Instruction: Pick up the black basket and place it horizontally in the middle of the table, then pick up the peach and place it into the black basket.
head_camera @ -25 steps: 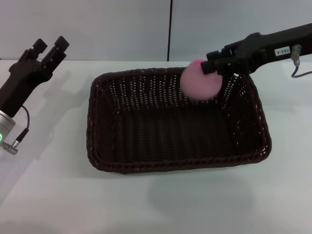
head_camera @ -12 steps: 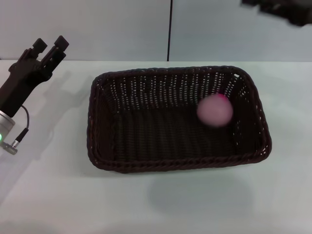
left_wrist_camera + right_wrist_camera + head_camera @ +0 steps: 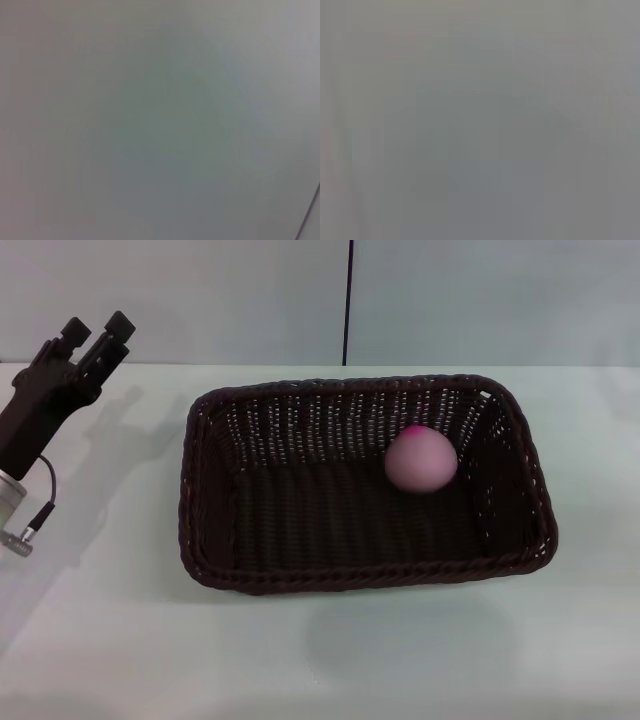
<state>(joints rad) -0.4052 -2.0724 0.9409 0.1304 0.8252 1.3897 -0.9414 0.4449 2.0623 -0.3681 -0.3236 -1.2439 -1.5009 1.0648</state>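
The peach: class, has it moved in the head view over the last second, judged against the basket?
Yes. The peach has dropped from above the basket's far rim to inside it, near the right wall.

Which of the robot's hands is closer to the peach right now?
Right. The left hand is raised beyond the basket's left end, well clear of the peach inside it. The right hand is out of sight.

The basket [image 3: 365, 485] lies on the table [image 3: 320, 660]. The peach [image 3: 421, 460] sits inside the basket, toward its far right corner. The left gripper [image 3: 92, 337] is well left of the basket.
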